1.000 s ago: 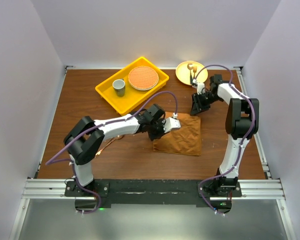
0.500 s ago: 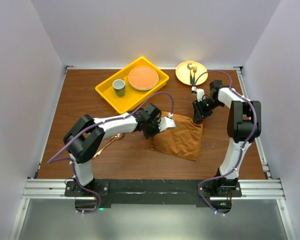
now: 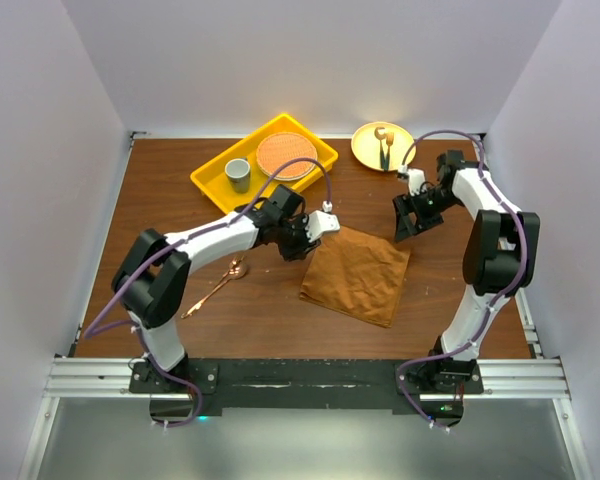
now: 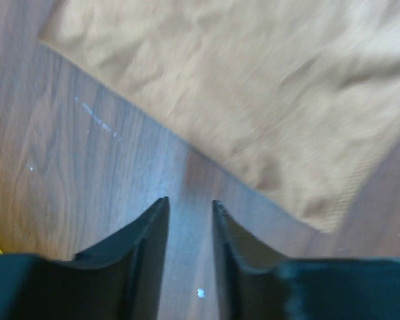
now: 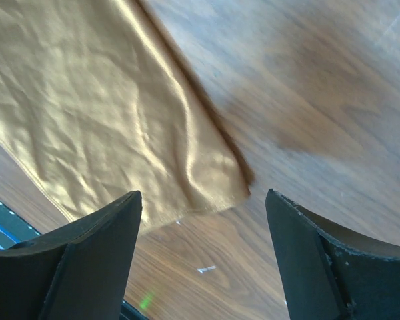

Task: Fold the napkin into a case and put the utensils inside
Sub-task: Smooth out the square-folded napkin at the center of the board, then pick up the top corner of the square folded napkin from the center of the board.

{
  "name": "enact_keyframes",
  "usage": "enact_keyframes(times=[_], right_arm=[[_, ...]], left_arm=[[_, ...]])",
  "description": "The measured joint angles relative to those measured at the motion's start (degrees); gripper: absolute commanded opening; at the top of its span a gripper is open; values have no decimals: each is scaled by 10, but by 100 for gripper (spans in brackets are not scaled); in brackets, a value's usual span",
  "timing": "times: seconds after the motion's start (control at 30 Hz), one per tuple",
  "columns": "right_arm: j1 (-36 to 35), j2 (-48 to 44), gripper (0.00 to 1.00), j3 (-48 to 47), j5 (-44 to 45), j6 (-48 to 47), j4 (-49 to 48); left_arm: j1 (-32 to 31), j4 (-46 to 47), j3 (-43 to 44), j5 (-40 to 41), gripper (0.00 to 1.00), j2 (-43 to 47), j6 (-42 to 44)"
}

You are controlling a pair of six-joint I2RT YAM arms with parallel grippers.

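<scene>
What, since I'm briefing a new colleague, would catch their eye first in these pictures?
The rust-brown square cloth napkin, rumpled and skewed mid-table, draws the eye first. The left gripper and right gripper hang open by its two far corners, holding nothing. A bright yellow plastic tray stands out far left; a slim copper metal spoon lies left of the napkin.
</scene>
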State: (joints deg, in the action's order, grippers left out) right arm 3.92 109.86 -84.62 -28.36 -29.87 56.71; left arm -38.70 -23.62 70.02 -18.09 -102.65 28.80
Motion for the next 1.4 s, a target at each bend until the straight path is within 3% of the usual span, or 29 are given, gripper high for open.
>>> enact_keyframes(times=[0.13, 0.33, 0.43, 0.47, 0.67, 0.7, 0.8, 1.17, 1.27, 1.4], right_arm=[[0, 0, 82, 0, 18, -20, 12], [-1, 32, 77, -6, 21, -50, 21], [-1, 59, 66, -13, 21, -71, 22], [-1, 66, 57, -14, 21, -78, 24], [-1, 86, 25, -13, 17, -125, 37], [-1, 86, 15, -8, 17, -131, 36], [-1, 85, 0, 13, 16, -145, 41], [37, 77, 0, 75, -37, -146, 78], [47, 78, 0, 89, -52, -136, 82], [48, 80, 0, 104, -74, -99, 81]], left_arm=[[-14, 2, 0, -19, 56, 35, -40], [-41, 8, -27, -18, 57, 69, -116], [-27, 18, -70, -32, 57, 81, -178], [-19, 19, -85, -40, 57, 86, -198], [56, 105, -212, -116, 59, 145, -388], [63, 125, -229, -127, 60, 154, -415], [68, 171, -257, -155, 62, 161, -473], [93, 241, -287, -184, 58, 149, -534], [100, 243, -290, -188, 52, 149, -528], [100, 233, -275, -185, 45, 158, -457]])
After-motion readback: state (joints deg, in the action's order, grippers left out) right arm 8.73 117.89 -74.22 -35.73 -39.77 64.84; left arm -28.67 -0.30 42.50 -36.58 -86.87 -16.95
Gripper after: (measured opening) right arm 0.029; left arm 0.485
